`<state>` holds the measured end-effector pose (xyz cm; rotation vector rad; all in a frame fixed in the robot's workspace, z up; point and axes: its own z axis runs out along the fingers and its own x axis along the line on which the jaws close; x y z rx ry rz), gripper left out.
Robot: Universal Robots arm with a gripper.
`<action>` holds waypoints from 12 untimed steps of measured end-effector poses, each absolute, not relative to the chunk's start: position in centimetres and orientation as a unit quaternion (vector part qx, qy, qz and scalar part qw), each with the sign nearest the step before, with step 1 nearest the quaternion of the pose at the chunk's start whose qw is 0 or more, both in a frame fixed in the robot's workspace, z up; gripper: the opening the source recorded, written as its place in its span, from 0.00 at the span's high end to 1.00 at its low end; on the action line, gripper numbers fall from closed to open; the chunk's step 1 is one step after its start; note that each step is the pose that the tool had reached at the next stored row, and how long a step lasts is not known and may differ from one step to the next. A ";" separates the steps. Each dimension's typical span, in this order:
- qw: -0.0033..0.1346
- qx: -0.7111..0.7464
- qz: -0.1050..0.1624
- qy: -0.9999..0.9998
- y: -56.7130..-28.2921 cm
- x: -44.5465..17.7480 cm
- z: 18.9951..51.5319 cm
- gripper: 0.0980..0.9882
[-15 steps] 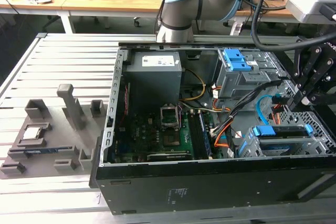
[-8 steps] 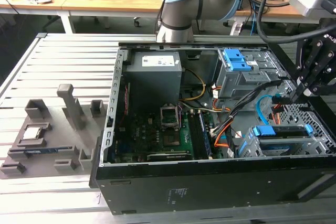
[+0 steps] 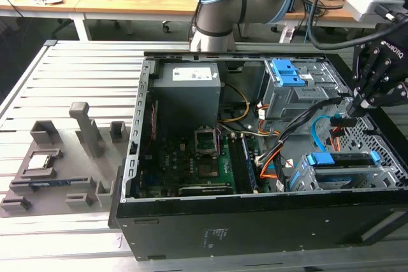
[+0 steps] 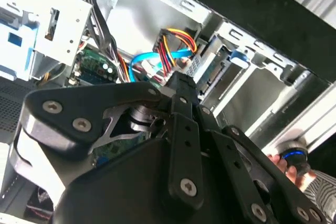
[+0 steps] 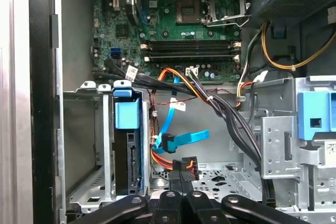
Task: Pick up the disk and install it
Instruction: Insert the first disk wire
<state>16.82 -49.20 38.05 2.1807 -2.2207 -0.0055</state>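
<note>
In the cage (image 3: 298, 178), the disk (image 3: 338, 159)

Seated in the drive cage (image 3: 382, 170) at the near edge of the case (image 3: 255, 234), toward the exterior view's right, the disk (image 3: 339, 159) (image 5: 127, 116) stands on its long edge with a blue plastic rail uppermost. In the exterior view it lies below the fingers (image 3: 354, 104) and nearer the camera than they are, well clear of them. The first wrist view shows it edge-on, a narrow dark slab framed by thin blue rails and capped by a blue tab. There it stands off to one side of the fingertips (image 5: 176, 188), apart from them and untouched. Its label is hidden by the cage walls.
</note>
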 end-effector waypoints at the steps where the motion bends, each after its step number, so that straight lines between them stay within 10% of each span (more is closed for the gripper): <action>1: 0.015 0.701 -0.002 -0.713 -49.2 16.8 37.9 0.99; 8: 0.015 0.701 -0.002 -0.713 -49.2 16.8 37.6 0.98; 12: 0.015 0.701 -0.002 -0.713 -49.2 16.8 37.5 0.77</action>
